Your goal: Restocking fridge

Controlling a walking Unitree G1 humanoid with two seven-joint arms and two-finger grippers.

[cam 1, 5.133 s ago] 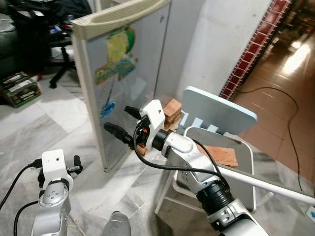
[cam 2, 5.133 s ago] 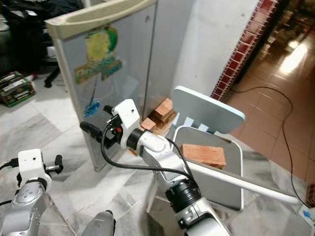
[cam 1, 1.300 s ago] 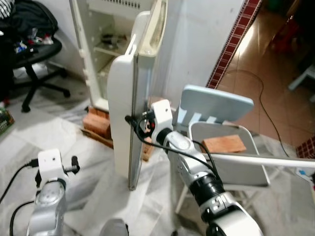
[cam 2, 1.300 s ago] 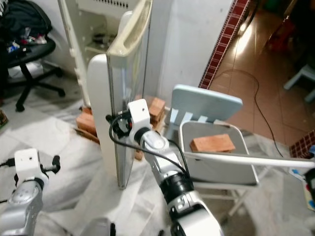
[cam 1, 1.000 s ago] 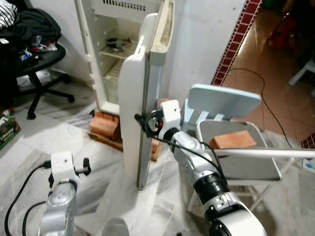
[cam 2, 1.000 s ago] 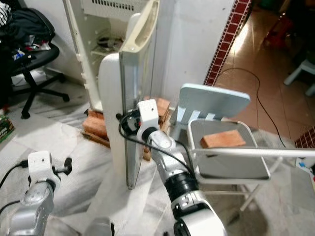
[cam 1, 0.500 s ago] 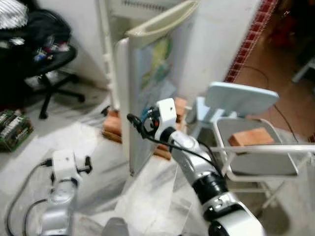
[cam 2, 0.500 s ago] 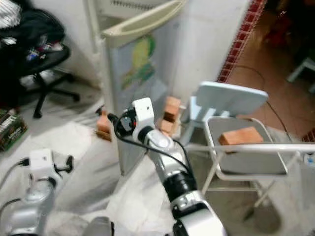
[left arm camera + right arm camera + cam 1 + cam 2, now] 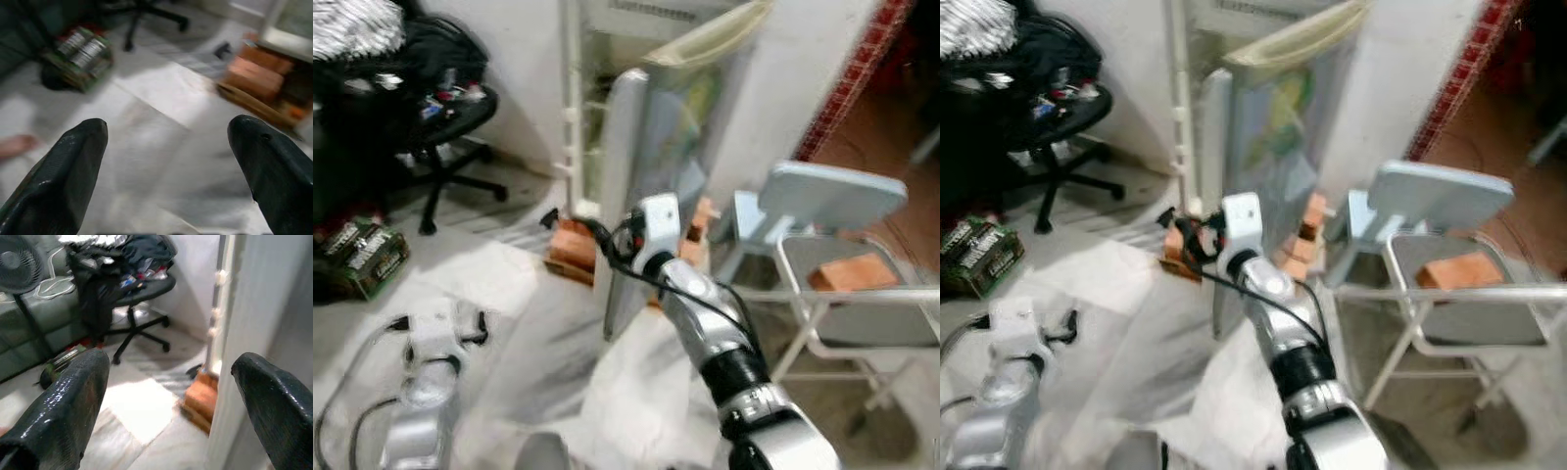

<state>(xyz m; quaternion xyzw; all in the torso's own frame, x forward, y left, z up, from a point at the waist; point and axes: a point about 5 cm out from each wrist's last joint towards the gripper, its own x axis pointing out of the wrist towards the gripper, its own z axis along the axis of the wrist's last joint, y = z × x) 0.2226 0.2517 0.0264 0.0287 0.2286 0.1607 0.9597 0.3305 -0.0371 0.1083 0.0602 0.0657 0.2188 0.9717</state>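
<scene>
Fridge door (image 9: 641, 176): ajar, standing edge-on before the white fridge (image 9: 607, 59), which rests on bricks (image 9: 570, 245).
Right tool (image 9: 166, 396): fingers wide apart, empty, just beside the door's edge.
Left tool (image 9: 166, 147): low over the floor, fingers apart, empty.
Folding chair (image 9: 862, 294): right of the fridge, a brick (image 9: 852, 271) on its seat.

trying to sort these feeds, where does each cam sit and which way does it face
Head eyes: look forward and down at the fridge door, folding chair, both silver arms.
Left wrist: low, faces the floor past open fingers, toward the bricks.
Right wrist: raised, past open fingers at the office chair.
Shared: bricks, office chair.
</scene>
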